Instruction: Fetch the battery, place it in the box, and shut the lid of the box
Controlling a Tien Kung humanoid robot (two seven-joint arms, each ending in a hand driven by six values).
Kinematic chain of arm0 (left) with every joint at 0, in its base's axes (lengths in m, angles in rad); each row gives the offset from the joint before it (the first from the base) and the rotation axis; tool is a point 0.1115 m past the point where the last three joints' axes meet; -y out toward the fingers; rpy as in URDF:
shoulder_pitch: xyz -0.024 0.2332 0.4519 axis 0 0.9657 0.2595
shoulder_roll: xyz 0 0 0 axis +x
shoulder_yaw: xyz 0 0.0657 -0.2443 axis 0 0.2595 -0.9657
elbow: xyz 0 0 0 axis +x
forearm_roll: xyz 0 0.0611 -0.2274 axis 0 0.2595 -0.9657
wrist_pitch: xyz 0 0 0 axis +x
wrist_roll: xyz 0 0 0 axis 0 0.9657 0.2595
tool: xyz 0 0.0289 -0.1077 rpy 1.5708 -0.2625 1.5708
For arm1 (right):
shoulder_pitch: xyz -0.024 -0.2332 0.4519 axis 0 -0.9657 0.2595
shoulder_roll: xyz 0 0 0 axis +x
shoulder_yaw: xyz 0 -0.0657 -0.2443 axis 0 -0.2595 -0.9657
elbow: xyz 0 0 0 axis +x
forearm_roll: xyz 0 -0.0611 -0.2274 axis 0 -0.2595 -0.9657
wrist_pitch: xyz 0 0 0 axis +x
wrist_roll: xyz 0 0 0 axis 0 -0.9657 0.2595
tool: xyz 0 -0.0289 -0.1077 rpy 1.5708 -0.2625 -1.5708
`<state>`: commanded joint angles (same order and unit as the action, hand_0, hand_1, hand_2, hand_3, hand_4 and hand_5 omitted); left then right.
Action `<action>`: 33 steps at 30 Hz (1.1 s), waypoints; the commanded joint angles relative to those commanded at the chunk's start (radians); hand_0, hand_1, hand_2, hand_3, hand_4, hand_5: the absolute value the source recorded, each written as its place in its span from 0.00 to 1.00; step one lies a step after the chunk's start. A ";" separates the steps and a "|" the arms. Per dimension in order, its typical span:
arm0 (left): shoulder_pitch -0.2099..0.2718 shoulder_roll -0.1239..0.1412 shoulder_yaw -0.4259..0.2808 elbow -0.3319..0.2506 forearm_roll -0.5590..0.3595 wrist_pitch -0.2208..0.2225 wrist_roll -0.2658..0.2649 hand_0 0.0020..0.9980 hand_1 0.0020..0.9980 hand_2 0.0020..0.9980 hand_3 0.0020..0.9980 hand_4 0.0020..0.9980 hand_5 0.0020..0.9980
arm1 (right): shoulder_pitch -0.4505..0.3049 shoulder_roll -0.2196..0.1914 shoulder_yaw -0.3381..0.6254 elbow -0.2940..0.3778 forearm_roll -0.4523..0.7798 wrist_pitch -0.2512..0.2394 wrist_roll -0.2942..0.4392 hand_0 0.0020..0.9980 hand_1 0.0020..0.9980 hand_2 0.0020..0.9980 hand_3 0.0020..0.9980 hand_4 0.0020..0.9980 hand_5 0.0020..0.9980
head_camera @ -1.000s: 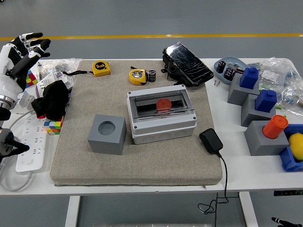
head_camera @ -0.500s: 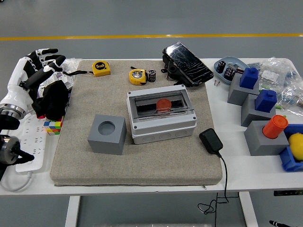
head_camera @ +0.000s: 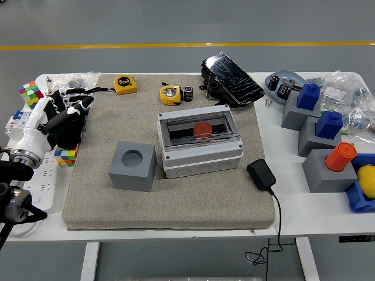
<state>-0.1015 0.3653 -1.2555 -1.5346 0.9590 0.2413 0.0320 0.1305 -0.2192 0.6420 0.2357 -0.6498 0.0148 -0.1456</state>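
A small black cylindrical battery (head_camera: 188, 92) stands on the grey mat (head_camera: 176, 205) at the back, right beside a yellow tape measure (head_camera: 170, 94). The grey box (head_camera: 200, 153) sits mid-mat with its clear lid (head_camera: 199, 132) lying flat; an orange-red round thing (head_camera: 203, 129) shows through it. My left hand (head_camera: 71, 104), white and black, hovers over the table's left edge with fingers spread and nothing in it, far left of the battery and box. My right hand is out of sight.
A grey cube with a round hole (head_camera: 132, 165) stands left of the box. A second tape measure (head_camera: 125, 84), a black device (head_camera: 231, 71), a black adapter (head_camera: 261, 174) with cable, grey blocks with blue and orange pegs (head_camera: 328, 149), a power strip (head_camera: 36, 175) and black cloth (head_camera: 69, 126) surround the mat.
My left hand has come down and to the right, from the picture's upper left corner towards the mat's left edge. Nothing on the table has moved.
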 joint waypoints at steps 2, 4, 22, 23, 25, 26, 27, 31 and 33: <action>0.009 -0.003 0.000 0.003 0.002 -0.001 0.000 0.50 0.65 0.61 0.61 1.00 0.33 | -0.016 0.006 0.005 -0.005 0.002 0.000 0.000 0.67 0.67 0.69 0.53 0.91 0.48; 0.018 -0.004 -0.003 0.006 0.005 0.000 0.001 0.50 0.66 0.61 0.61 1.00 0.33 | -0.032 0.010 0.010 -0.007 0.000 0.000 0.000 0.67 0.67 0.69 0.53 0.91 0.48; 0.074 -0.010 -0.057 0.021 0.059 -0.011 0.028 0.50 0.66 0.62 0.62 1.00 0.34 | -0.021 0.055 -0.135 -0.056 0.129 0.000 -0.018 0.67 0.67 0.69 0.53 0.91 0.48; 0.074 -0.009 -0.055 0.021 0.060 -0.012 0.028 0.50 0.66 0.62 0.62 1.00 0.34 | -0.019 0.056 -0.139 -0.056 0.133 0.000 -0.018 0.67 0.67 0.69 0.53 0.91 0.48; 0.071 -0.006 -0.046 0.021 0.060 -0.012 0.029 0.50 0.66 0.62 0.62 1.00 0.34 | -0.015 0.057 -0.154 -0.056 0.150 0.000 -0.014 0.67 0.67 0.69 0.53 0.91 0.48; 0.070 -0.004 -0.043 0.020 0.059 -0.013 0.029 0.50 0.66 0.62 0.62 1.00 0.34 | -0.013 0.057 -0.158 -0.055 0.158 -0.001 -0.011 0.67 0.67 0.69 0.53 0.91 0.48; 0.069 -0.002 -0.040 0.020 0.059 -0.012 0.030 0.50 0.66 0.62 0.62 1.00 0.35 | -0.013 0.056 -0.159 -0.055 0.162 -0.001 -0.009 0.67 0.67 0.69 0.53 0.91 0.48; 0.080 0.001 -0.039 0.015 0.058 -0.013 0.030 0.50 0.66 0.62 0.62 1.00 0.35 | -0.016 0.056 -0.135 -0.055 0.145 -0.001 -0.013 0.67 0.67 0.69 0.53 0.91 0.48; 0.084 0.001 -0.040 0.015 0.059 -0.012 0.030 0.50 0.65 0.62 0.62 1.00 0.35 | -0.018 0.058 -0.084 -0.056 0.096 0.000 -0.029 0.67 0.67 0.69 0.53 0.91 0.48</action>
<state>-0.0180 0.3667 -1.2954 -1.5197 1.0175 0.2292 0.0623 0.1126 -0.1610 0.5578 0.1801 -0.5536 0.0148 -0.1746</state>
